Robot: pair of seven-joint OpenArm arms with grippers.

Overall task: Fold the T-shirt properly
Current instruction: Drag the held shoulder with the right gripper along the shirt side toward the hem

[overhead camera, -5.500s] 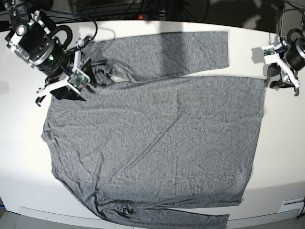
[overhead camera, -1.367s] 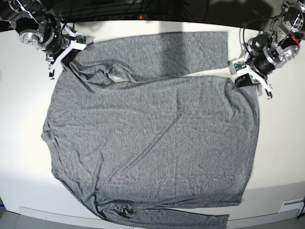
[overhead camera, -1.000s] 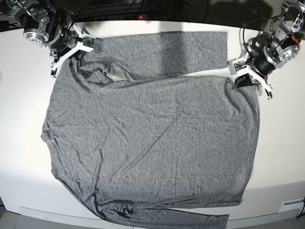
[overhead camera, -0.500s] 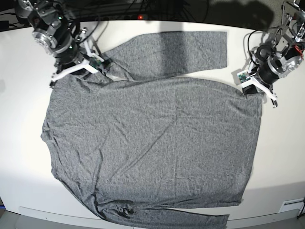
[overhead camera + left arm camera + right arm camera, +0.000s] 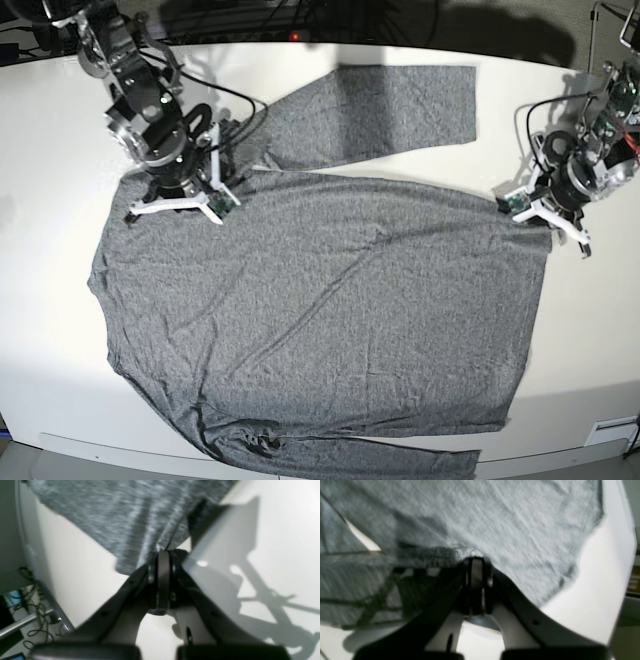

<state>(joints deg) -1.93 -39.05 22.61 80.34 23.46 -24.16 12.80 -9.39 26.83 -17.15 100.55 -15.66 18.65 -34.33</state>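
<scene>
The heather-grey T-shirt (image 5: 330,300) lies spread on the white table (image 5: 40,150), one long sleeve (image 5: 380,110) stretched along the far side and the other (image 5: 380,462) at the near edge. My right gripper (image 5: 185,200) stands at the shirt's far-left shoulder, shut on the fabric. In the right wrist view the cloth (image 5: 495,517) bunches at that gripper's (image 5: 475,560) closed tips. My left gripper (image 5: 540,215) is at the far-right hem corner, shut on it. The left wrist view shows the shirt's edge (image 5: 140,517) pinched in its (image 5: 162,555) closed tips.
Dark cables (image 5: 300,15) run behind the table's far edge. The table's rim and more wiring (image 5: 37,620) show at the left of the left wrist view. A white bracket (image 5: 610,430) sits at the near right corner.
Both grippers have moved nearer with the shirt's far edge held. The body has pulled away from the far sleeve, whose shoulder end now slants toward the right gripper.
</scene>
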